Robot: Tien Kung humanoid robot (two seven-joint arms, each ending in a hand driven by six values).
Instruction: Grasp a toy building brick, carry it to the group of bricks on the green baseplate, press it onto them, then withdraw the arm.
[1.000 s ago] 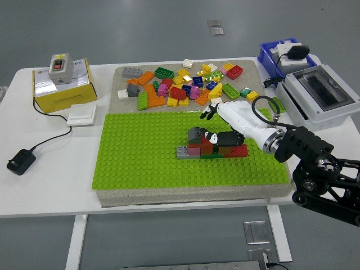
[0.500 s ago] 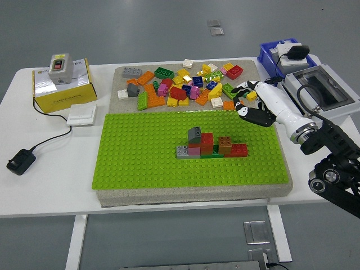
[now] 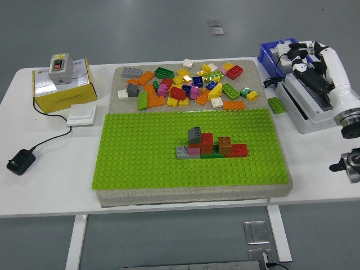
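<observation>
1. Bricks sit clustered mid green baseplate, pressed down by the look of it.
2. Right hand hovers off at the desk's right edge, fingers relaxed, empty — withdrawal looks near complete.

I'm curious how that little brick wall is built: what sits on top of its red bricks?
On the brick cluster on the green baseplate, a grey sloped brick tops the left end and a brown brick sits further right. Whatever lies beneath those bricks is covered.

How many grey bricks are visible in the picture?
4: two in the loose pile's far-left corner, and two in the group on the baseplate, at its top and left end. Others may be hidden.
</observation>
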